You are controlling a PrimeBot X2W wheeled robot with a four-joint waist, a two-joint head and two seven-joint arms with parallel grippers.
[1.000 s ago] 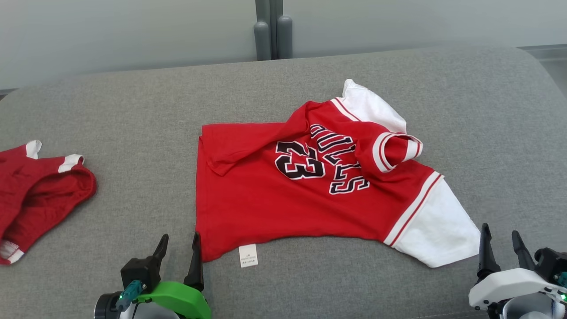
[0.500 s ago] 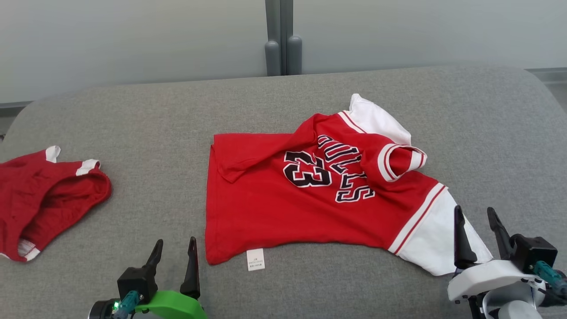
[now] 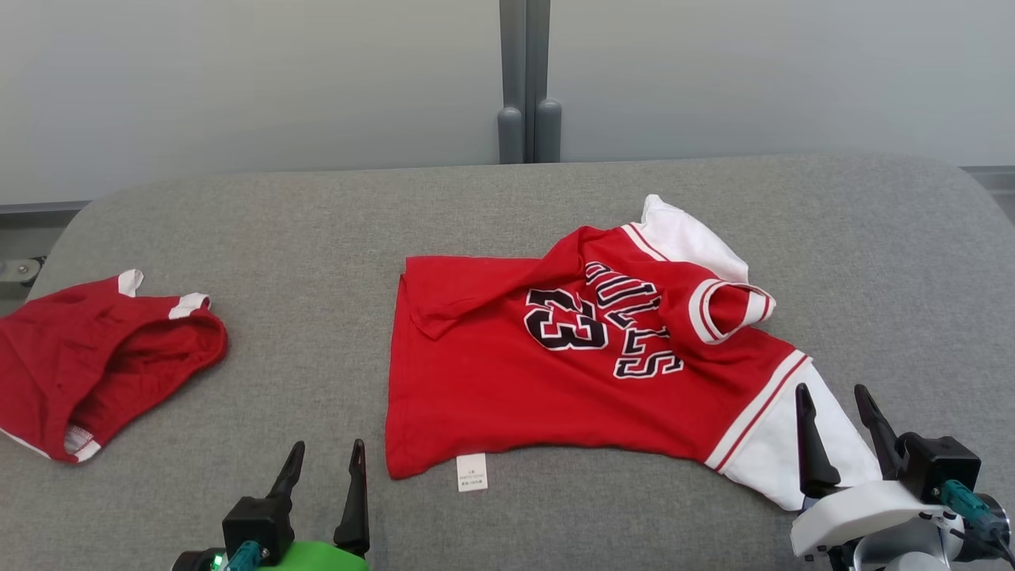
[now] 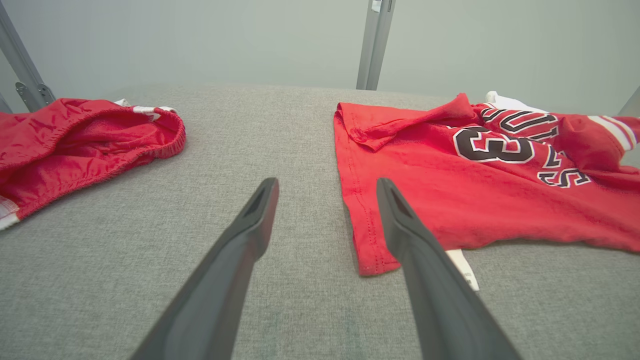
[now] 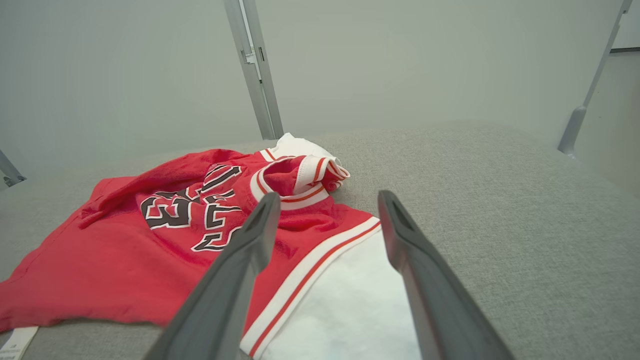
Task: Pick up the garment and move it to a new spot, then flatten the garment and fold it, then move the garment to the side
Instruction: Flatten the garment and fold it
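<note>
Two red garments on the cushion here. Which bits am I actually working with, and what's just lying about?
In the job:
red 23 jersey, most likely, since both open hands flank it
left hand, by its hem corner
right hand, over its white sleeve

Lying about:
red shorts, off to the left
grey cushion, bearing both garments
metal post, behind

surface: grey woven-fabric tabletop (image 3: 301,238), rounded far corners, spans frame | backdrop: pale grey-green wall (image 3: 238,79), plain, matte | upper centre: vertical grey metal post (image 3: 515,47), two rounded caps (image 3: 510,135) at its foot | right wrist view, upper right: slanted grey strut (image 5: 575,127) | light: even, diffuse, soft shadows
</note>
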